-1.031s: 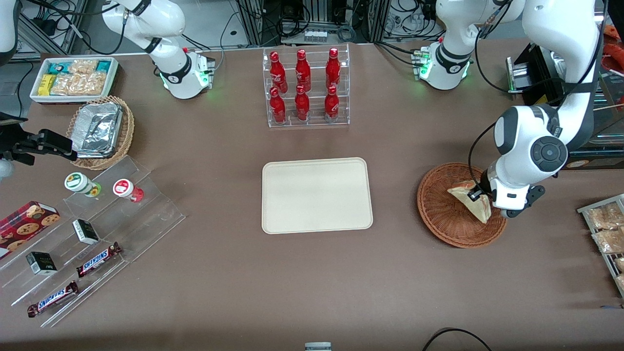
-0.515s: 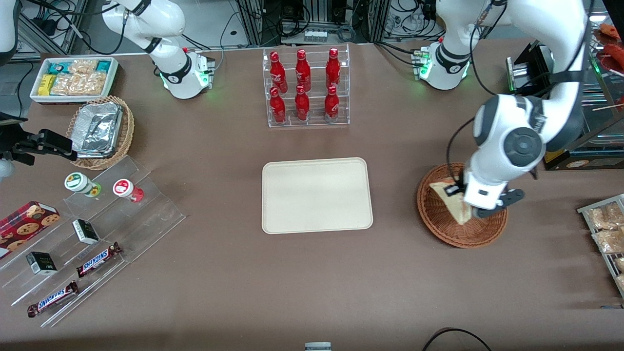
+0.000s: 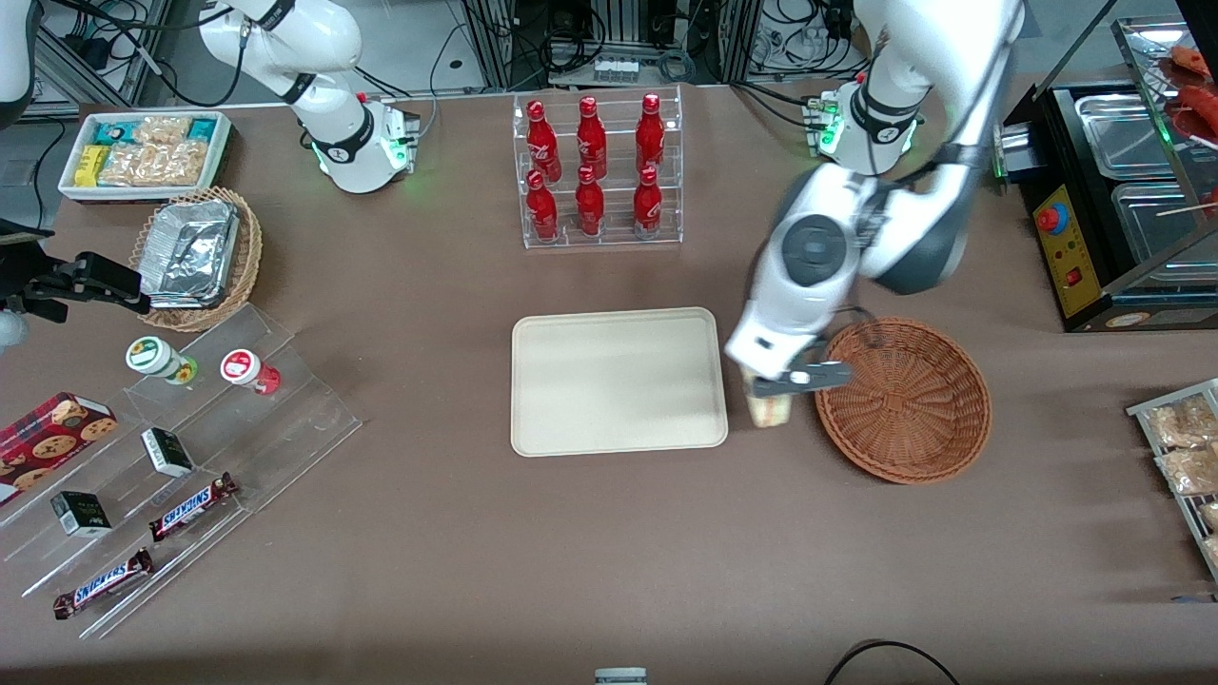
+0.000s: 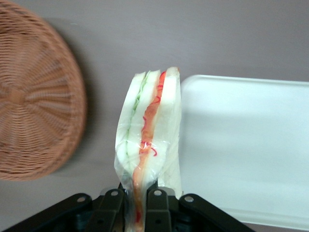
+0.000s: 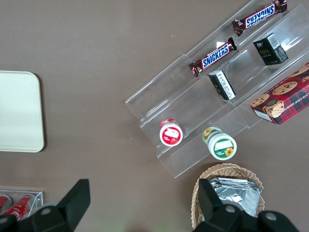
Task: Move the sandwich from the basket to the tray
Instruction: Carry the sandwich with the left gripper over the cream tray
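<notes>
My gripper [image 3: 769, 392] hangs in the air between the basket [image 3: 904, 400] and the tray [image 3: 618, 381], shut on the sandwich [image 3: 769, 409]. In the left wrist view the sandwich [image 4: 150, 130] is a clear-wrapped wedge of white bread with red-orange and green layers, pinched at its lower end between my gripper's [image 4: 135, 205] black fingers [image 4: 157, 208]. It hangs over bare table beside the rim of the cream tray [image 4: 251, 145]. The reddish-brown wicker basket [image 4: 34, 106] holds nothing.
A clear rack of red bottles [image 3: 595, 171] stands farther from the front camera than the tray. Toward the working arm's end sit a black appliance [image 3: 1094, 228] and wrapped pastries [image 3: 1180, 447]. Toward the parked arm's end lie acrylic steps with snacks [image 3: 181, 457] and a foil-filled basket [image 3: 195, 257].
My gripper lifted the sandwich out of the basket and carried it sideways toward the tray; the basket is now empty.
</notes>
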